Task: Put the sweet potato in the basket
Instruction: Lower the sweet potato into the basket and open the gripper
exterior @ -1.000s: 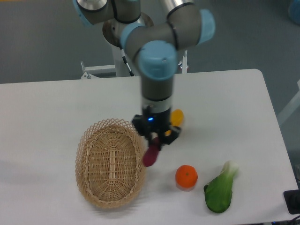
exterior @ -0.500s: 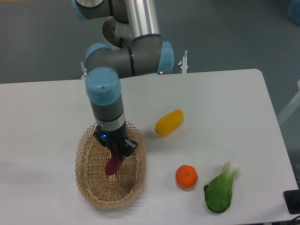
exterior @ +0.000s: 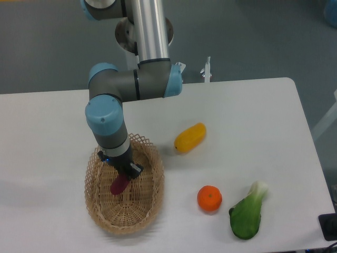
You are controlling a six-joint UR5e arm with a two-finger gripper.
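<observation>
The magenta sweet potato (exterior: 119, 185) hangs tilted inside the tan wicker basket (exterior: 150, 210), its lower tip close to the woven bottom. My gripper (exterior: 124, 176) is shut on its upper end, with the arm reaching down over the basket's upper left part. The black fingers hide the top of the tuber. Whether the tip touches the basket floor I cannot tell.
A yellow oblong fruit (exterior: 190, 137) lies right of the basket. An orange (exterior: 209, 198) sits near the front, with a green leafy vegetable (exterior: 247, 212) beside it at the front right. The robot's base stands at the table's back edge.
The gripper carried the sweet potato leftward from beside the basket's right rim to over the basket, then lowered it further inside.
</observation>
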